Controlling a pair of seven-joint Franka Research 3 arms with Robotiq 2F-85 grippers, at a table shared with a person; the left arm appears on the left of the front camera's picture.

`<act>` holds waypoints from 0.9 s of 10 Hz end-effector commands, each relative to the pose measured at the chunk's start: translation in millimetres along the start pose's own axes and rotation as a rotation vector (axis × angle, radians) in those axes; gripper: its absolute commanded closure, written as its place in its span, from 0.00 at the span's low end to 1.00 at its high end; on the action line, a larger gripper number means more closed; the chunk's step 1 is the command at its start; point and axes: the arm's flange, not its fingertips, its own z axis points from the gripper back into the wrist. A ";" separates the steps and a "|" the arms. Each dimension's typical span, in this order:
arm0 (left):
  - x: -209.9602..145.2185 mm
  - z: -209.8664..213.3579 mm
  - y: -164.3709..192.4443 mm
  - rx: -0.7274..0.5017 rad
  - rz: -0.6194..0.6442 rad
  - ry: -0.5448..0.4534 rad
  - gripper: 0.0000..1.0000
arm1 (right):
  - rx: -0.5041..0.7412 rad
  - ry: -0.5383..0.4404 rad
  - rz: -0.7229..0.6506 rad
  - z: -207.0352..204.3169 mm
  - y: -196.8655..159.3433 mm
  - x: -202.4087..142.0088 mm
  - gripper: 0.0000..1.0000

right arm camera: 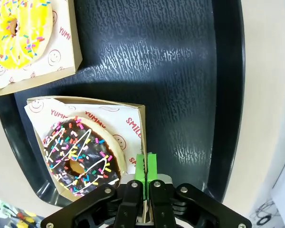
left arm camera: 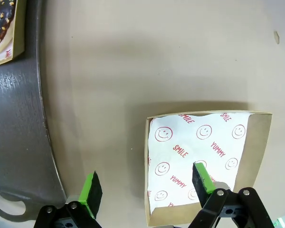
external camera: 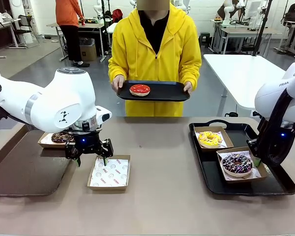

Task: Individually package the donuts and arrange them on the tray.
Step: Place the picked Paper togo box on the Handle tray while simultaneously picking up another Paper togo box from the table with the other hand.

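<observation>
Front view: the left gripper (external camera: 92, 156) hangs low over the table (external camera: 162, 206), its jaws apart and holding nothing, at the left edge of an empty paper-lined box (external camera: 109, 172). In the left wrist view the two green pads (left arm camera: 90, 188) straddle that box's (left arm camera: 204, 161) left wall, one outside it over the bare table (left arm camera: 156, 57), the other over the printed liner; whether either pad touches the box cannot be told. Just beside the left arm, a second box (external camera: 53, 141) holds a dark chocolate donut (external camera: 62, 137) and rests on a dark tray (external camera: 24, 169) at the table's left. On the black tray (external camera: 236, 184) at the right, two boxes sit one behind the other: the far one holds the yellow donut (external camera: 210, 139), the near one the sprinkled chocolate donut (external camera: 237, 163). The right gripper (right arm camera: 146, 166) is low at the right edge of the near box, its jaws pressed together; the right wrist view shows its closed green pads (right arm camera: 146, 164) at the corner of that box (right arm camera: 128, 137), but whether they pinch the wall or the liner cannot be told. Across the table, a person in a yellow hooded top holds a third tray (external camera: 157, 92) in both hands, with the red donut (external camera: 140, 89) lying unboxed on it, well apart from both grippers.
</observation>
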 end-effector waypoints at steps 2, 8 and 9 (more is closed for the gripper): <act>3.0 -10.4 -5.8 -0.027 -0.027 0.011 0.00 | 0.028 -0.011 0.018 0.4 1.2 7.7 0.99; 3.7 -13.1 -5.6 -0.071 -0.039 0.032 1.00 | 0.041 0.008 0.025 -3.4 -0.2 8.1 0.00; 3.3 -13.2 -5.7 -0.071 -0.043 0.032 1.00 | 0.042 0.010 0.021 -3.4 -0.3 8.2 0.00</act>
